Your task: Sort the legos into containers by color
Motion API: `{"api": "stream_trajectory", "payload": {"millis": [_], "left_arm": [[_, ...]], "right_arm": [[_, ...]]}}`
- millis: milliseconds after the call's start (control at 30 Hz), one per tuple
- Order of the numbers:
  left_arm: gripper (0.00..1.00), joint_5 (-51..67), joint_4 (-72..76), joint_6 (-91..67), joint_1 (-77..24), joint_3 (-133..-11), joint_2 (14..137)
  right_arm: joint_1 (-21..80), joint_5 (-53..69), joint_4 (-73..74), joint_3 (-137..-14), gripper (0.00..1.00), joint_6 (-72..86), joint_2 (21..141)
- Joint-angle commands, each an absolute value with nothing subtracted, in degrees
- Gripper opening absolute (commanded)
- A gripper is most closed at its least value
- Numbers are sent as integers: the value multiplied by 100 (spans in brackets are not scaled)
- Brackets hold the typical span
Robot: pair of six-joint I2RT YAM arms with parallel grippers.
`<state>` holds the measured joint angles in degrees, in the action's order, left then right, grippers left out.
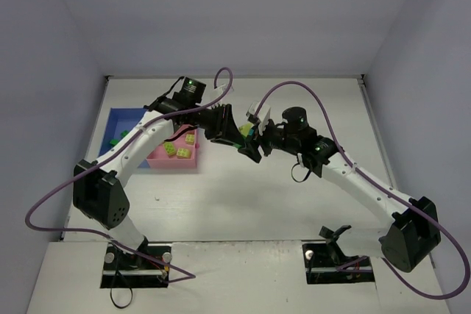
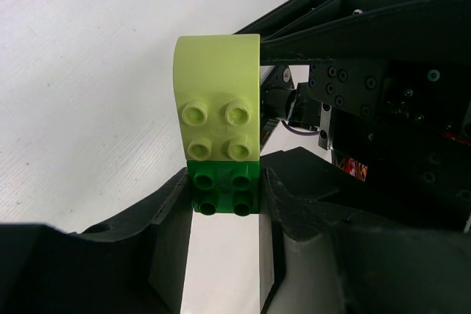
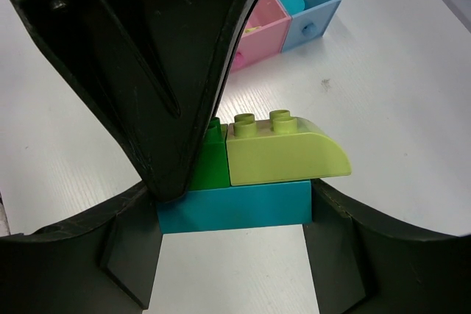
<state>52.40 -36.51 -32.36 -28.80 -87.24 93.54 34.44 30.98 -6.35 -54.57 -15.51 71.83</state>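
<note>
Top external view: both arms reach inward and meet above the middle of the table [image 1: 243, 204], to the right of the joined trays.
Left gripper [image 2: 224, 207]: set narrow, its fingers [image 2: 171, 215] clamped on the two sides of a dark green brick [image 2: 224, 187].
Right gripper [image 3: 234, 211]: partway closed, gripping a teal brick [image 3: 235, 207] by its two ends.
Stack: the dark green brick and a yellow-green brick [image 3: 287, 156] with one rounded edge sit side by side on the teal brick, and all three are held between the two grippers.
Pink tray [image 1: 173, 162]: holds several yellow-green bricks [image 1: 176, 151].
Blue tray [image 1: 121, 119]: left of the pink tray and touching it, with green bricks [image 1: 118, 137] inside, partly behind the left arm.
Light-blue tray [image 3: 313, 16]: joined to the pink tray in the right wrist view, its contents unclear.
</note>
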Motion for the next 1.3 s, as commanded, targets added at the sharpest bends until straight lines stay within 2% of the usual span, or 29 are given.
{"api": "stream_trajectory", "payload": {"millis": [0, 233, 267, 333, 400, 500, 533, 767, 867, 1000, 1067, 1100, 1133, 1167, 1200, 1267], "left_arm": [[0, 5414, -3718, -2936, -2874, -9079, 9176], [0, 5432, -3753, -2944, -2865, -9070, 9202], [0, 5440, -3753, -2944, -2865, -9079, 9211], [0, 5432, -3753, -2936, -2865, -9088, 9228], [0, 5432, -3753, -2953, -2874, -9097, 9246], [0, 5405, -3753, -2953, -2874, -9140, 9281], [0, 5414, -3753, -2962, -2865, -9141, 9281], [0, 5396, -3762, -2953, -2856, -9176, 9343], [0, 5405, -3770, -2962, -2839, -9219, 9378], [0, 5405, -3771, -2953, -2830, -9264, 9413], [0, 5414, -3779, -2953, -2804, -9264, 9439], [0, 5449, -3814, -2936, -2786, -9298, 9457], [0, 5441, -3841, -2936, -2786, -9299, 9457], [0, 5458, -3850, -2918, -2769, -9308, 9466], [0, 5467, -3876, -2892, -2742, -9325, 9466], [0, 5502, -3972, -2848, -2707, -9351, 9466]], "right_arm": [[3384, 3199, -1002, -5660, 48, -1635, 7040], [3375, 3208, -993, -5616, 52, -1652, 7040], [3375, 3225, -993, -5599, 58, -1652, 7023], [3375, 3226, -993, -5599, 60, -1661, 7022], [3375, 3234, -993, -5581, 68, -1661, 7014], [3384, 3243, -993, -5590, 73, -1670, 7023], [3384, 3261, -984, -5590, 77, -1670, 7040], [3375, 3252, -993, -5581, 77, -1705, 7066], [3375, 3234, -993, -5581, 73, -1714, 7084], [3375, 3208, -993, -5599, 60, -1731, 7101], [3375, 3199, -993, -5590, 46, -1740, 7093], [3358, 3164, -993, -5538, 21, -1766, 7075], [3366, 3164, -993, -5520, 20, -1767, 7075], [3349, 3147, -984, -5502, 14, -1775, 7075], [3340, 3129, -984, -5485, 3, -1775, 7066], [3314, 3068, -984, -5432, 0, -1784, 7031]]}}
